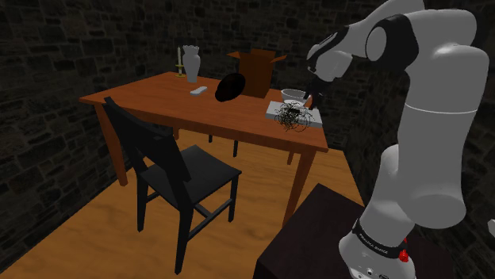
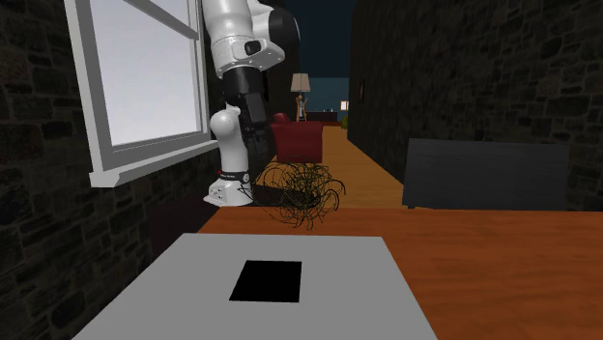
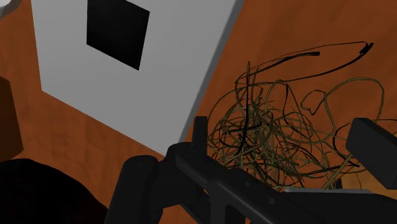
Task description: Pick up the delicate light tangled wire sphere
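Note:
The tangled wire sphere (image 1: pixel 292 117) is a loose ball of thin dark and olive strands. It rests on the brown wooden table (image 1: pixel 159 99) near the corner closest to the arm, beside a flat grey board (image 1: pixel 305 115) with a black square on it. My black gripper (image 1: pixel 310 100) hangs just above and behind it. In the wrist view the gripper (image 3: pixel 286 137) is open, its fingers (image 3: pixel 372 143) standing wide apart, with the bulk of the wire sphere (image 3: pixel 286 127) between them. The second exterior view has the wire sphere (image 2: pixel 301 196) past the grey board (image 2: pixel 319 280).
On the table stand a pale vase (image 1: pixel 190 63), an open brown box (image 1: pixel 255 71), a black rounded object (image 1: pixel 230 87), a small white item (image 1: pixel 198 90) and a bowl (image 1: pixel 293 95). A black chair (image 1: pixel 170 170) stands at the table's near side. Stone walls surround the room.

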`<control>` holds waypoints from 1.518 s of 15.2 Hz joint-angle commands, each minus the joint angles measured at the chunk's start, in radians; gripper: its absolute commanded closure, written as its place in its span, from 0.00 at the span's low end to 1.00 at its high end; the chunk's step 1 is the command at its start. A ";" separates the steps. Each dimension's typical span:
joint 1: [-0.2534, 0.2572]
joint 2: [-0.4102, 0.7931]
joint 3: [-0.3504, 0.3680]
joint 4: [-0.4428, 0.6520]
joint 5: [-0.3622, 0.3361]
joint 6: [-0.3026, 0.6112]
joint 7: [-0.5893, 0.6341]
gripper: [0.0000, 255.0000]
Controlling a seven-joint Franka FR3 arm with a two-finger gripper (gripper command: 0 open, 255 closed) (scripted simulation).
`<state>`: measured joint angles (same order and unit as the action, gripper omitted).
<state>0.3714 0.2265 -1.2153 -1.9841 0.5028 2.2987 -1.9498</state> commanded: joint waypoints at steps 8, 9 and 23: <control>-0.064 0.056 0.064 -0.024 0.090 0.044 -0.069 1.00; -0.064 0.056 0.064 -0.025 0.090 0.044 -0.069 1.00; -0.004 0.000 -0.001 0.019 -0.003 -0.017 0.001 1.00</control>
<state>0.3593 0.2344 -1.2066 -1.9733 0.5134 2.2913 -1.9590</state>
